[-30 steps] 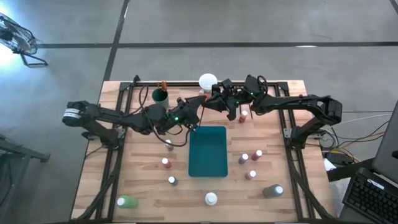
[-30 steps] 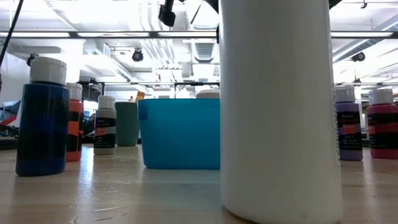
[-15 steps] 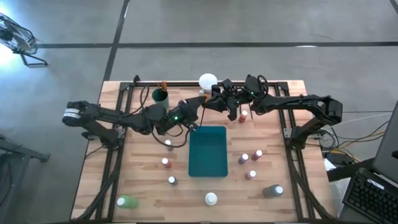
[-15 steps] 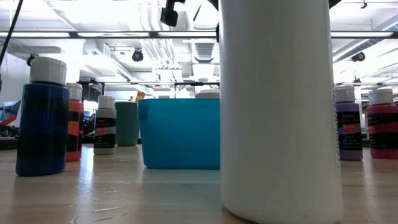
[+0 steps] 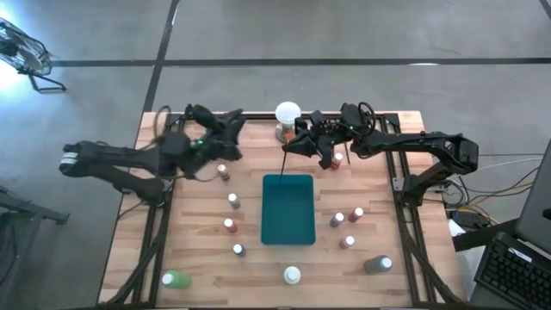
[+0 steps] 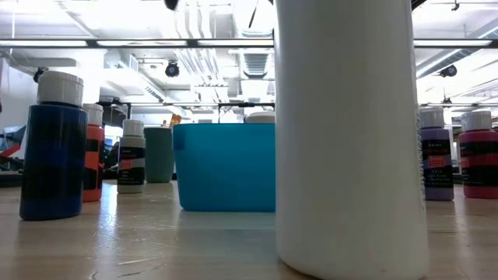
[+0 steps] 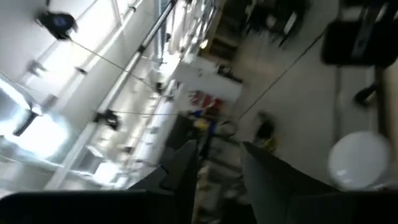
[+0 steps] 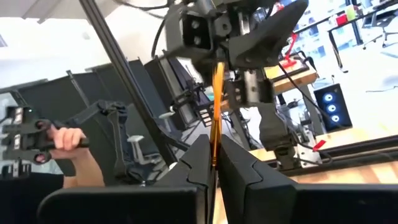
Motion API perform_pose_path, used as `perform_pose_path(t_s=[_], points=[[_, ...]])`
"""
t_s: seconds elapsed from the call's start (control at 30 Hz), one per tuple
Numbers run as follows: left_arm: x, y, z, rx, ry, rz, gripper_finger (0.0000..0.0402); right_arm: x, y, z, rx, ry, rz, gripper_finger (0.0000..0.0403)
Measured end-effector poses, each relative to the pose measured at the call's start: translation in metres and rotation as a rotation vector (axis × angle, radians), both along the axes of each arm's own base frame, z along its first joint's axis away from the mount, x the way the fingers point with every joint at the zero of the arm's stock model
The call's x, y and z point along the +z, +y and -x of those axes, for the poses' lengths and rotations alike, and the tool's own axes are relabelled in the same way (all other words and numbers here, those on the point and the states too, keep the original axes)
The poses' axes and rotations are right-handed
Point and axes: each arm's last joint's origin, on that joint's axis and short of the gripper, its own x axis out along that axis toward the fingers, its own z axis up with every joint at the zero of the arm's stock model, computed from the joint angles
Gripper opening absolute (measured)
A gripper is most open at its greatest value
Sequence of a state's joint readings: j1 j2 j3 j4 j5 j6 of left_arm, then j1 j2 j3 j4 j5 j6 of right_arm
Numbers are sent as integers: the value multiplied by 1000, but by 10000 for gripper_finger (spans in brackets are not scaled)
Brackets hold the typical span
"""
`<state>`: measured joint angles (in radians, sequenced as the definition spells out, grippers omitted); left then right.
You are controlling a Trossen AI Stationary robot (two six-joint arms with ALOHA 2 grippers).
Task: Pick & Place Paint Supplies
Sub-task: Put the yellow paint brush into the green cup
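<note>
The left tool point(image 5: 225, 123) hovers over the tabletop's point(image 5: 198, 250) far left part, above a small bottle point(image 5: 224, 172); its fingers point(image 7: 180, 171) stand apart with nothing between them. Farther right sits the teal tray point(image 5: 288, 209), with bottles scattered on both sides. Beyond the tray's far edge, the right tool point(image 5: 300, 143) is clamped together on a thin orange-tipped brush point(image 8: 216, 112), close to the white ball point(image 5: 287, 113).

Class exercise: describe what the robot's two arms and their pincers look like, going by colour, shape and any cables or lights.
Both arms are dark, slim and jointed. The left arm shows a small green light near its wrist. The right arm carries looped black cables. The right pincer has two dark, angular, tapering fingers.
</note>
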<state>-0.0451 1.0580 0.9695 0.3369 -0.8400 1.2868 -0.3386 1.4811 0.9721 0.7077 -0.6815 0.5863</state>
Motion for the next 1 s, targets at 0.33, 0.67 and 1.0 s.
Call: perform_pose_path(t_s=[0.33, 0.67, 1.0], points=[[-19, 3, 53, -131, -230, 386, 131, 2, 0, 0, -19, -30, 68, 11], [-42, 4, 38, -453, -486, 988, 131, 1, 0, -1, -37, -55, 172, 11], [-72, 15, -18, -388, -383, 1179, 131, -5, 1, -2, -22, -14, 208, 11]])
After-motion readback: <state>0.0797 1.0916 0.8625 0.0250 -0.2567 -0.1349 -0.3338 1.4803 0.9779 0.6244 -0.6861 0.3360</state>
